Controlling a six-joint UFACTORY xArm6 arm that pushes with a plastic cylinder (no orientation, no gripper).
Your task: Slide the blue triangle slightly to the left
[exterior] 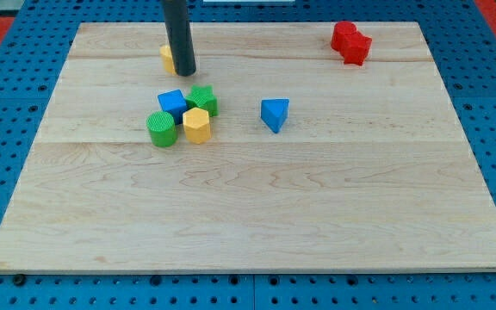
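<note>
The blue triangle [275, 114] lies a little above the middle of the wooden board [248, 207]. My tip [185, 73] is near the view's top left, well to the upper left of the triangle and apart from it. It stands right beside a yellow block [167, 58] that the rod partly hides. Below the tip sits a tight cluster: a blue cube [171, 102], a green star [202, 99], a green cylinder [161, 129] and a yellow hexagon block [196, 126].
Two red blocks [350, 41] sit touching each other at the view's top right, near the board's far edge. A blue pegboard [7, 77] surrounds the board.
</note>
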